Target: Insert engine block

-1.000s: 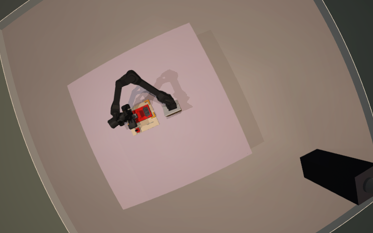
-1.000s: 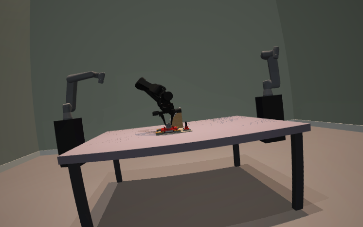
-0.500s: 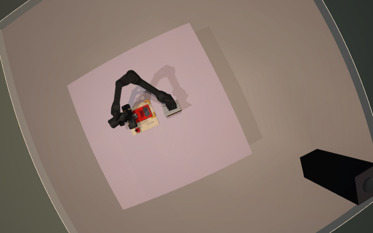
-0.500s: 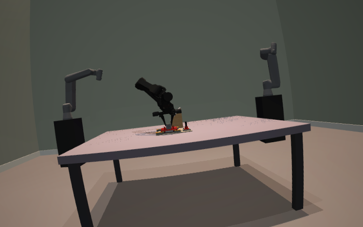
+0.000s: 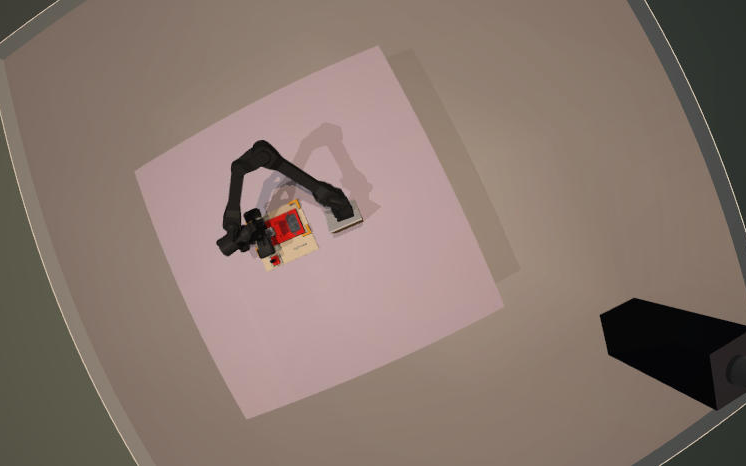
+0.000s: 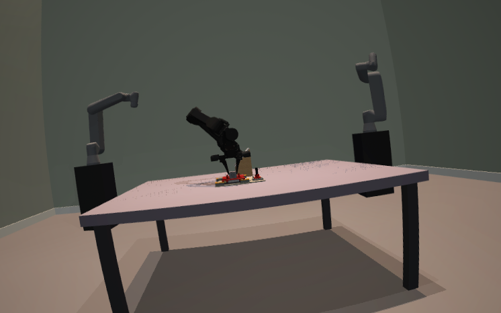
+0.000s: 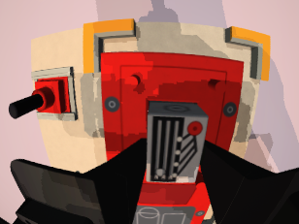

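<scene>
Right up close, the end effector (image 5: 267, 233) (image 6: 232, 172) (image 7: 173, 145) is clamped on the grey block (image 5: 270, 232) (image 6: 232, 174) (image 7: 176, 146), one black finger on each side, and there's that striped face with its red dot, turned toward the wrist camera. The block is at the red car (image 5: 281, 232) (image 6: 227, 179) (image 7: 170, 67), between the two dark round studs, its top showing above the red surface. Is it all the way down? Can't tell from here; the block and fingers hide the opening, and the rib can't be made out. Under the car we've got the cream board (image 5: 305, 250) (image 6: 260, 183) (image 7: 50, 52), with orange corner brackets (image 7: 114, 26) beyond the car in the wrist view. Off to one side on that same board, a red piece (image 5: 275, 261) (image 6: 257, 176) (image 7: 60, 96) carries a black peg (image 6: 256, 170) (image 7: 24, 107), upright in the exterior shot. The black arm (image 5: 235, 191) (image 6: 209, 120) bends over the pink counter (image 5: 364, 318) (image 6: 322, 174). And way back, beyond the counter, two grey arms (image 6: 96, 124) (image 6: 377, 93) stand well apart on black pedestals (image 6: 95, 186) (image 6: 377, 151).
</scene>
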